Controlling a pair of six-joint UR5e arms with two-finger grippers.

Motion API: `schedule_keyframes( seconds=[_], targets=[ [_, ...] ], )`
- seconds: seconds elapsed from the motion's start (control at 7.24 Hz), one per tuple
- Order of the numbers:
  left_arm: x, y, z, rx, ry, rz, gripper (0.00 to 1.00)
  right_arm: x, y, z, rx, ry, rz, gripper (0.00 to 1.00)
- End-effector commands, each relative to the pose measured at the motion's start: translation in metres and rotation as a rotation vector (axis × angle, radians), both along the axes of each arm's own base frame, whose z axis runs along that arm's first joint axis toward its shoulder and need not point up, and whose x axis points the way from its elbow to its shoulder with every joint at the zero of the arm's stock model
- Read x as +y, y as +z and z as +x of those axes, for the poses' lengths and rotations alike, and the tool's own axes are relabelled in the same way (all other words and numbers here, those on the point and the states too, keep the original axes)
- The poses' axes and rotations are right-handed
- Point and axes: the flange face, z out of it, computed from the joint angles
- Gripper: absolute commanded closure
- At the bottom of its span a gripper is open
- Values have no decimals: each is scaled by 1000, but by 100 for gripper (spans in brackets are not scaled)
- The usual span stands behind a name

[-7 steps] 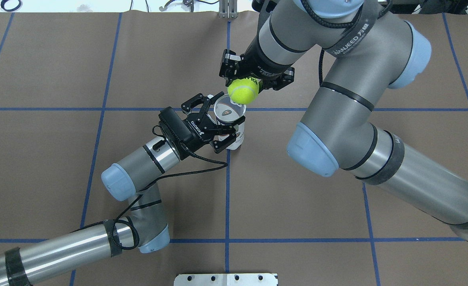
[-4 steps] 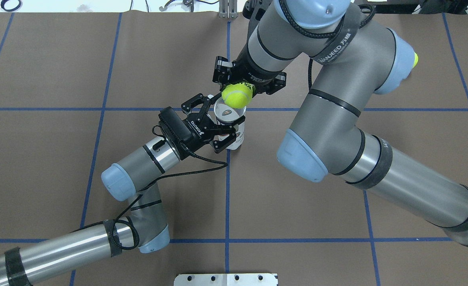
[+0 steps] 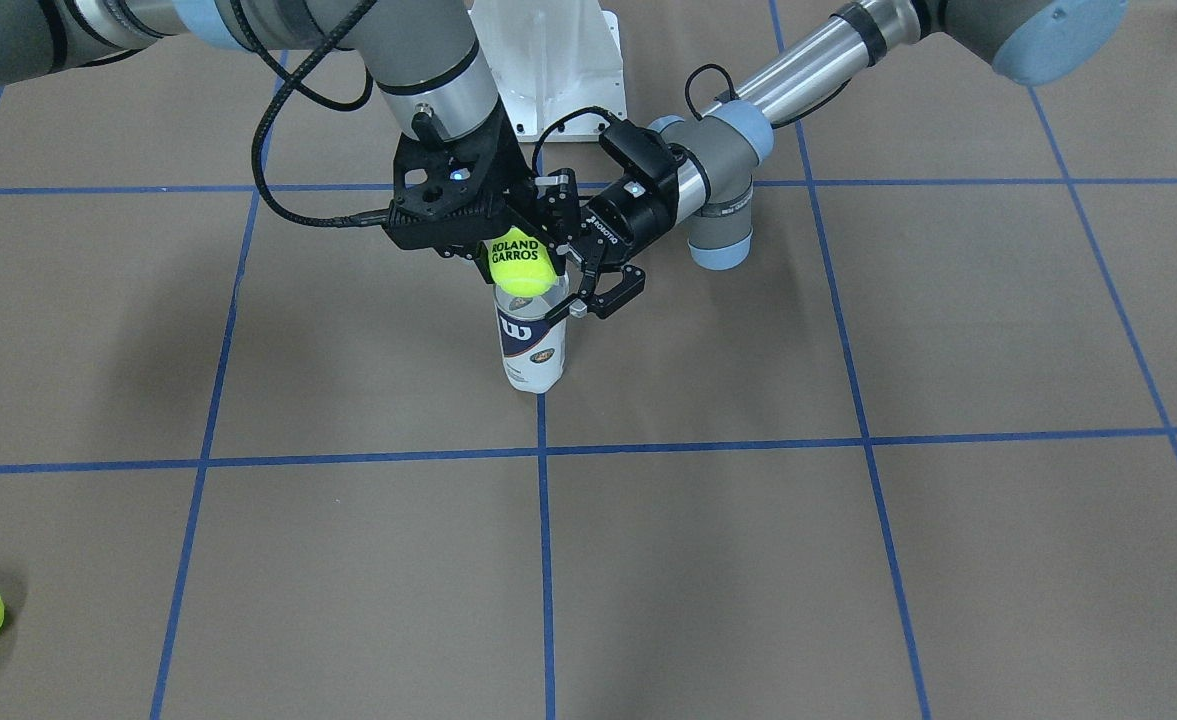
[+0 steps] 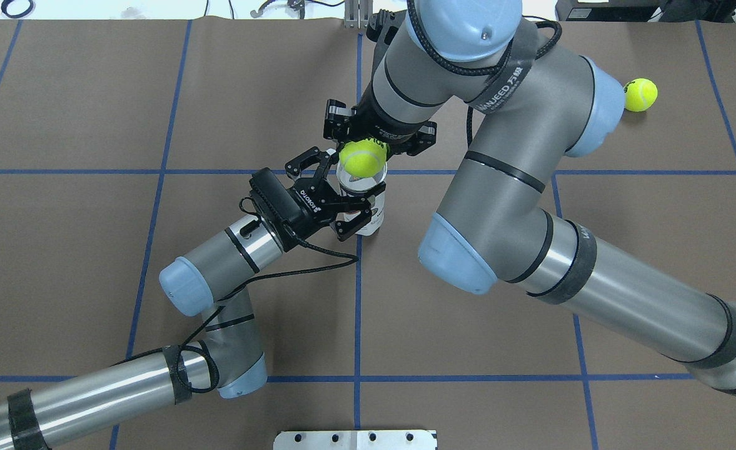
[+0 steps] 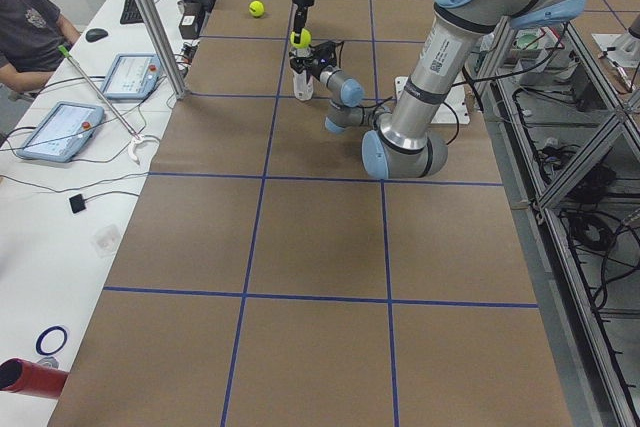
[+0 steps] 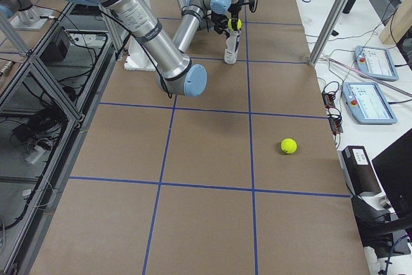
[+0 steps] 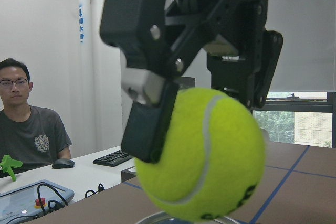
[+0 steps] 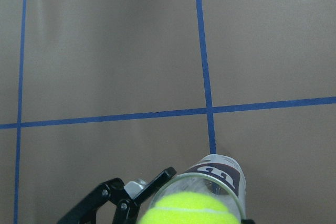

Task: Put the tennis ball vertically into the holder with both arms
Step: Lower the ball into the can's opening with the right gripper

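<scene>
The tennis ball point(image 3: 521, 262), printed ROLAND GARROS, sits right over the open mouth of the holder point(image 3: 531, 350), its underside at the rim; whether it touches the rim cannot be told. The holder stands upright on the brown table point(image 4: 80, 262), just beside a crossing of blue tape lines point(image 4: 357, 300), near the middle.

The right gripper point(image 4: 362, 150) points straight down and pinches the ball between its fingers. The left gripper point(image 4: 349, 192) lies level and is open around the holder's upper part, one finger on each side, just under the ball.

A second tennis ball point(image 4: 640, 94) lies well apart, far out on the right. A white pedestal base point(image 3: 548, 60) stands at the robot's edge of the table. An operator point(image 7: 26, 124) sits at a desk beyond the far edge.

The right arm arches high from the right, wrist vertical over the holder. The left arm comes in low from the left, elbow bent.
</scene>
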Motion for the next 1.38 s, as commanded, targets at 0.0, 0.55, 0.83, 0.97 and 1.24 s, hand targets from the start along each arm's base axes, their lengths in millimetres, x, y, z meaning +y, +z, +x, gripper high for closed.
schedule_keyframes(
  seconds=[0.0,0.55,0.83,0.97,1.24],
  targets=[
    [0,0,0,1,0,0,17,-5,-4,-7,6,0,-5,72],
    [0,0,0,2,1,0,17,-5,0,-8,11,-2,-9,24],
    [0,-1,-1,5,1,1,16,-4,0,-9,5,12,-34,1],
    [-1,-1,-1,4,-2,2,16,-4,1,-9,6,12,-35,1],
    [-1,-1,-1,4,-3,1,16,-3,-1,-8,1,12,-31,1]
  ],
)
